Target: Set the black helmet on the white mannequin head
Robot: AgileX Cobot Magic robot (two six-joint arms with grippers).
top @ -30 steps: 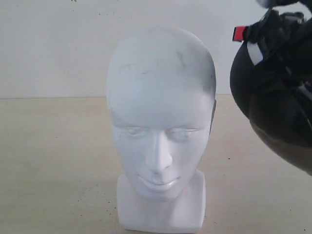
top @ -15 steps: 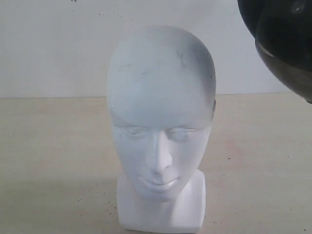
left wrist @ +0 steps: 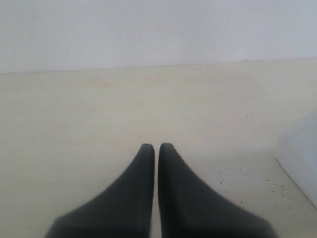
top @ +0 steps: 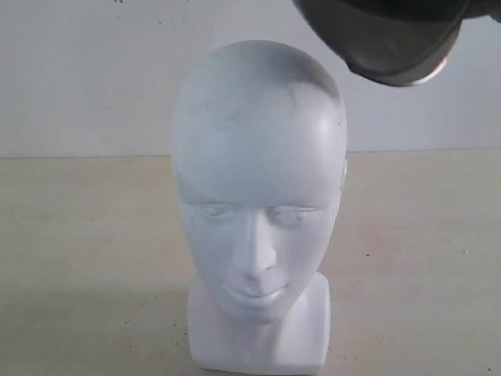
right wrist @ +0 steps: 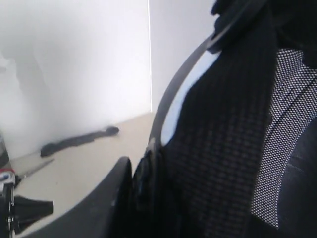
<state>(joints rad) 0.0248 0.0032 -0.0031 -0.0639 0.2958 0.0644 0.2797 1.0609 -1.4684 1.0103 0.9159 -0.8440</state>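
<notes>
The white mannequin head (top: 258,180) stands upright on the beige table (top: 86,235), facing the exterior camera, with dark scuffs on its crown. The black helmet (top: 383,35) hangs in the air at the top right, just above and beside the crown without touching it, and is partly cut off by the frame. In the right wrist view its mesh padded lining (right wrist: 223,148) fills the right of the picture, and my right gripper (right wrist: 141,171) is shut on its rim. My left gripper (left wrist: 156,147) is shut and empty low over the table, with the head's base (left wrist: 299,153) off to one side.
A plain white wall (top: 86,78) stands behind the table. In the right wrist view a flat dark strip (right wrist: 79,139) lies on the table near the wall, and a dark piece with a metal part (right wrist: 25,206) sits at the frame's edge.
The helmet has risen and swung left from the right side of the exterior view to just above the head's top right. The head and the left gripper have not moved.
</notes>
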